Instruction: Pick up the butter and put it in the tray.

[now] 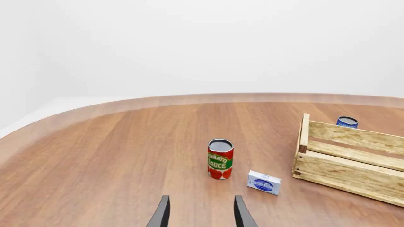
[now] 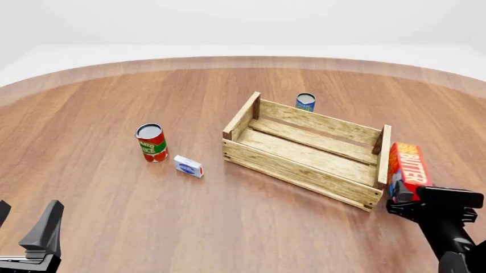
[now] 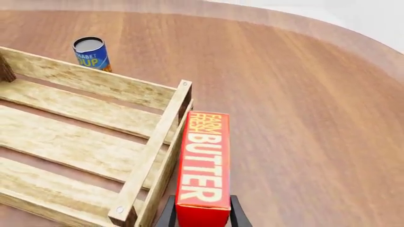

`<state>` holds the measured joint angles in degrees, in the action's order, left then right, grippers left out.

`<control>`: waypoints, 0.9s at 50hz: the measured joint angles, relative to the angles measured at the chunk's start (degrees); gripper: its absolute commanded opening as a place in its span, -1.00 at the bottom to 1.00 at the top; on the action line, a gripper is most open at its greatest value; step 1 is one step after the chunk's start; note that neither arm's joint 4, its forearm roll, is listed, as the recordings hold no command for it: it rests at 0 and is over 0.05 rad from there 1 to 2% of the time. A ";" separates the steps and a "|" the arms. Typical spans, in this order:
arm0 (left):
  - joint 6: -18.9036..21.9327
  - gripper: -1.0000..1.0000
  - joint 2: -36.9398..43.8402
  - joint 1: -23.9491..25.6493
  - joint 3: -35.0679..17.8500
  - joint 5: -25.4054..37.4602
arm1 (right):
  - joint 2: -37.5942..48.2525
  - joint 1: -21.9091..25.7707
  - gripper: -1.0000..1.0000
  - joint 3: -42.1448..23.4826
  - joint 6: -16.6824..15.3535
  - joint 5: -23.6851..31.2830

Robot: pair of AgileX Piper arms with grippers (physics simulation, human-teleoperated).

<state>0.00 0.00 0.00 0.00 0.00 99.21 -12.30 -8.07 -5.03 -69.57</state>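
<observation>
Right black two-finger gripper (image 3: pixel 202 215) at the near end of the tall red-and-orange carton lettered "BUTTER" in white (image 2: pixel 407 169). In the right wrist view the two fingers flank the carton's near end, one on each side and apparently against its faces, so the grip seems made. The carton stands just outside the right-hand end wall of the large light-wood slatted crate (image 2: pixel 267 156) that serves as tray, close beside that wall and, in the wrist view, nearly parallel to it. Whether its base rests on the brown wooden table (image 2: pixel 91 187) or has cleared it cannot be told from these views.

The left black gripper (image 2: pixel 23 239) hangs at the near left edge of the front view, its fingers spread wide and holding nothing, well apart from all objects.

Other items: a red-and-green tomato sauce can (image 2: pixel 152 143) with a small white-and-blue box (image 2: pixel 188 166) near it, both left of the crate; a blue soup can (image 2: pixel 305 102) just beyond the crate's far wall.

Step in hand, as judged: grasp secured, transfer not yet made, since the crate's slatted floor lies bare. The next move calls for raising the carton above the end wall and its corner posts, carrying it leftward over the floor, lowering, then releasing.
</observation>
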 measured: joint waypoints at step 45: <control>0.00 1.00 0.00 0.00 0.00 0.00 | -14.43 0.13 -1.00 5.49 -0.42 4.32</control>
<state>0.00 0.00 0.00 0.00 0.00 84.78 -12.16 -2.57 -5.45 -65.25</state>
